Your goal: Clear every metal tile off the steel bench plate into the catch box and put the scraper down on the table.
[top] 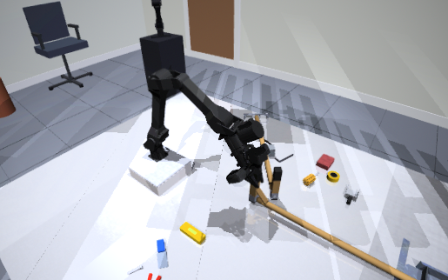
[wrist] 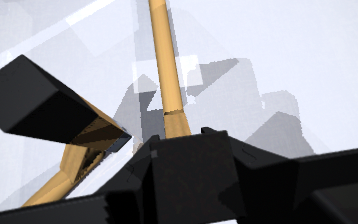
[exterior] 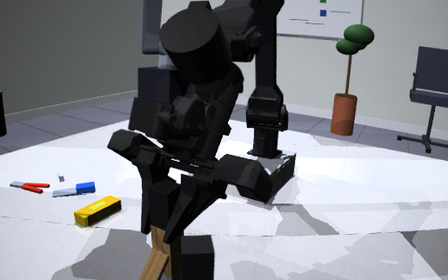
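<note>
White tabletop point(top: 92, 217) point(exterior: 344, 183) point(wrist: 305, 45) spreads before you; from the left in the top view, your yellow block point(top: 192, 232) point(exterior: 97, 210) lies by itself, then your fingers point(top: 257, 176) point(exterior: 145, 213) stand partly open, clamped on the long scraper point(top: 331, 238) point(exterior: 172, 261) point(wrist: 166, 65) (its pole slants right, out of frame), with a second wooden-handled tool point(top: 276, 187) point(exterior: 197, 256) point(wrist: 25, 90) near the grip and a red block point(top: 325, 161) farther right

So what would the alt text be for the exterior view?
A black robot arm's gripper grips the dark-topped wooden handle of a tool. Beyond it, a yellow block and small hand tools lie on a white table.
</note>
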Tool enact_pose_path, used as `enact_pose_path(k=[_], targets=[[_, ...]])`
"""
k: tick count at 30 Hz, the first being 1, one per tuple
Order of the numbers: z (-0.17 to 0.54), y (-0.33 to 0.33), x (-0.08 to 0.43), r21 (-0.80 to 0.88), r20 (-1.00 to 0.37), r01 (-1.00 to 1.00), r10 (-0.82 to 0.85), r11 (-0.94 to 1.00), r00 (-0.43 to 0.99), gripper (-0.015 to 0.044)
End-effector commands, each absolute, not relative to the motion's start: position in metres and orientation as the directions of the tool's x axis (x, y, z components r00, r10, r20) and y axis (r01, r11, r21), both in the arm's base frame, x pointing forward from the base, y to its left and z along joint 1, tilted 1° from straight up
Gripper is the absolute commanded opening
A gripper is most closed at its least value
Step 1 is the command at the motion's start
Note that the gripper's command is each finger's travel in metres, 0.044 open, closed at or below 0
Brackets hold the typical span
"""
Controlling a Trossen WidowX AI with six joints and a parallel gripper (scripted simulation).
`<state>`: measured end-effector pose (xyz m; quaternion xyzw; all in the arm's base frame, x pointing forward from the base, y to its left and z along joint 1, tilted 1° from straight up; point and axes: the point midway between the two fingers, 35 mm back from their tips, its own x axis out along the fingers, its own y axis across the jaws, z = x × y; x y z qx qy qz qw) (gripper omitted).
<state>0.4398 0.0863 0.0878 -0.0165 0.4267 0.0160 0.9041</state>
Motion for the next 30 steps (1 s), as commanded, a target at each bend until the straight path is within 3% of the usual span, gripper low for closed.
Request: enact_pose_path(k=[1,30], targets=[[0.092,0.088,0.435,-0.015,-0.763,-0.043,0.017,0.999,0.646,0.0000],[0.089,0.087,0.401,-0.015,-0.764,-0.043,0.017,0.999,0.645,0.0000]])
